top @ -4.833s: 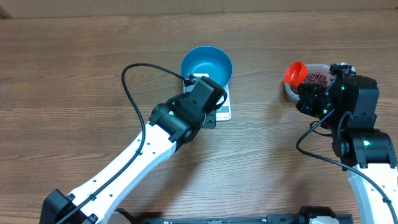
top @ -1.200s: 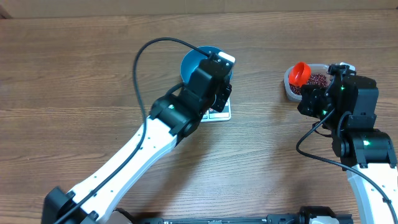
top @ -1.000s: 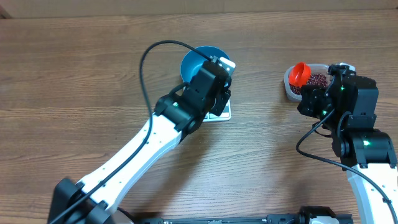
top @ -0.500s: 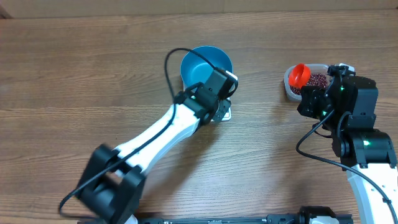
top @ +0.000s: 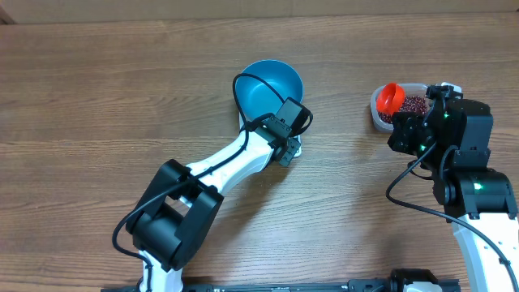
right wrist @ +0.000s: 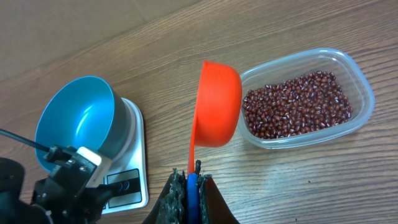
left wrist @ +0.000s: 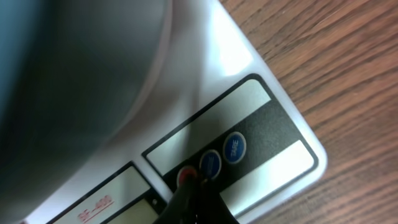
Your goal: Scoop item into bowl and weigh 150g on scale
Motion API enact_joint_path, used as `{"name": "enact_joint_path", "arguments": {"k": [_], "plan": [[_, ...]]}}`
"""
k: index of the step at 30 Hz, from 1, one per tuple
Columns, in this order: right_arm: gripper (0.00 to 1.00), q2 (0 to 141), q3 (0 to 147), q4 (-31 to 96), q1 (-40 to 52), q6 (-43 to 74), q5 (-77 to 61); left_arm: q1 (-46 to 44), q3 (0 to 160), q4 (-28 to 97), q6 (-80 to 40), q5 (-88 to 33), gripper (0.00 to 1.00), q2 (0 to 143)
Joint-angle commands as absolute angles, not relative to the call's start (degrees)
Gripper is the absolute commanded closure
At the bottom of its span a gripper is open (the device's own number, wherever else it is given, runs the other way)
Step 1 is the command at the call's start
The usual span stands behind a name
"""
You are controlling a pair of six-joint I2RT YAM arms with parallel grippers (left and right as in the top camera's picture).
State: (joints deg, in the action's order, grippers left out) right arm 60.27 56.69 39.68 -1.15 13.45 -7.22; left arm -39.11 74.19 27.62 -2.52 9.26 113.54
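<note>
The blue bowl (top: pixel 268 84) stands empty on the white scale (top: pixel 296 148), which my left arm mostly covers from above. My left gripper (top: pixel 285 151) is shut, and its tip (left wrist: pixel 194 190) touches the red button (left wrist: pixel 185 175) on the scale's (left wrist: pixel 205 87) button strip. The bowl's side (left wrist: pixel 68 81) looms blurred beside it. My right gripper (right wrist: pixel 191 182) is shut on the blue handle of an orange scoop (right wrist: pixel 217 102), held empty and tilted next to the beans (right wrist: pixel 295 102) in their clear tub (top: pixel 401 105). The right wrist view also has the bowl (right wrist: pixel 71 121) and scale (right wrist: pixel 134 152).
The clear tub (right wrist: pixel 360 93) sits on the wooden table right of the scale. My left arm's cable (top: pixel 243 81) loops over the bowl. The right arm's body (top: pixel 454 138) stands just right of the tub.
My left gripper has dropped from over the bowl's edge to the scale's button strip, with its arm folding in closer. The right arm and scoop have stayed still.
</note>
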Motion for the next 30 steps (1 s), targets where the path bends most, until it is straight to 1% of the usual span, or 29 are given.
{"name": "enact_joint_path", "arguments": {"k": [1, 6, 15, 30], "plan": [[0.97, 59.9, 58.2, 39.4, -1.3, 13.0, -6.9, -38.9, 74.0, 27.2, -1.3, 10.2, 0.96, 114.8], [0.96, 59.9, 58.2, 39.4, -1.3, 13.0, -6.9, -38.9, 74.0, 27.2, -1.3, 12.7, 0.96, 115.0], [0.96, 59.9, 58.2, 39.4, -1.3, 13.0, -6.9, -38.5, 74.0, 27.1, -1.3, 12.6, 0.96, 115.1], [0.96, 59.9, 58.2, 39.8, -1.3, 13.0, -6.9, -38.5, 74.0, 27.2, -1.5, 9.1, 0.96, 116.9]]}}
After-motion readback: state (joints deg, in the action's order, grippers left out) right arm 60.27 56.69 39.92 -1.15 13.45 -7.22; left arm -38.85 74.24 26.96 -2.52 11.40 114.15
